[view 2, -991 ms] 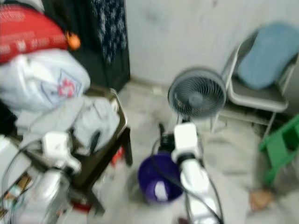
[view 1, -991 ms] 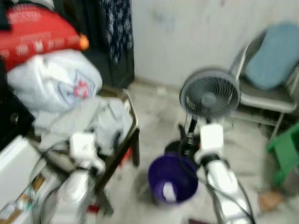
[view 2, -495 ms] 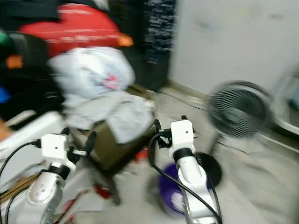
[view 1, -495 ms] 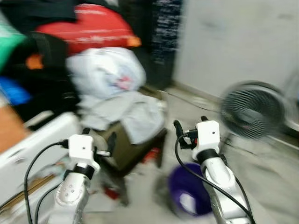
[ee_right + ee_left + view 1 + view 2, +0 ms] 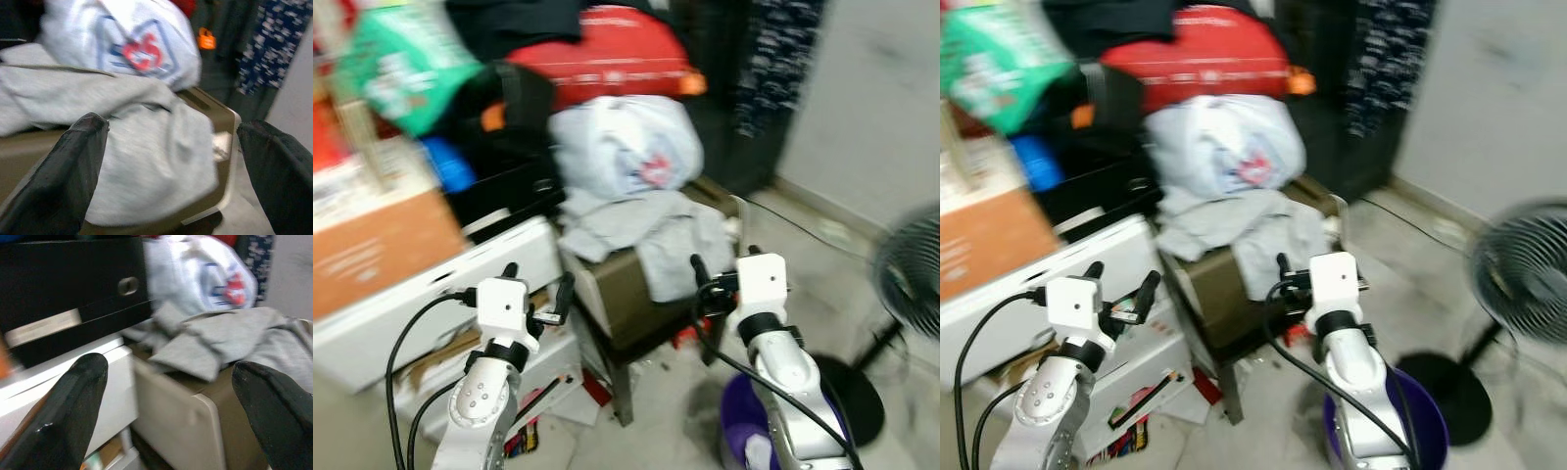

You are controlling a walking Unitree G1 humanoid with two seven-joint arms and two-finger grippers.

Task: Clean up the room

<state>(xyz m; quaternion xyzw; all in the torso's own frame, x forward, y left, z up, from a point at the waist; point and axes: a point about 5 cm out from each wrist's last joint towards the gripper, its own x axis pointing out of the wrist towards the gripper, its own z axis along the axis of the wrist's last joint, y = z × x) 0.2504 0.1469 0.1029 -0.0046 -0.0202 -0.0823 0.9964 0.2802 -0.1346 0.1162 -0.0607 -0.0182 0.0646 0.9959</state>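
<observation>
A grey garment (image 5: 646, 230) lies crumpled over an olive-brown case on a dark stool, with a white plastic bag (image 5: 622, 147) stacked behind it. My left gripper (image 5: 538, 279) is raised and open, short of the case's left side, nothing between its fingers. My right gripper (image 5: 724, 259) is open too, close to the case's right front corner and the hanging edge of the garment (image 5: 146, 127). A purple bucket (image 5: 1425, 421) with something white inside stands on the floor beneath my right arm. The picture is blurred.
A red bag (image 5: 607, 59) and dark bags top the pile. A white drawer unit (image 5: 401, 313) and a cardboard box (image 5: 382, 245) stand at left. A floor fan (image 5: 911, 264) stands at the right edge. Scraps (image 5: 597, 387) lie under the stool.
The camera has swung left: the fan has slid to the right edge and the stool with the pile has come to the middle. Both grippers stay raised and open.
</observation>
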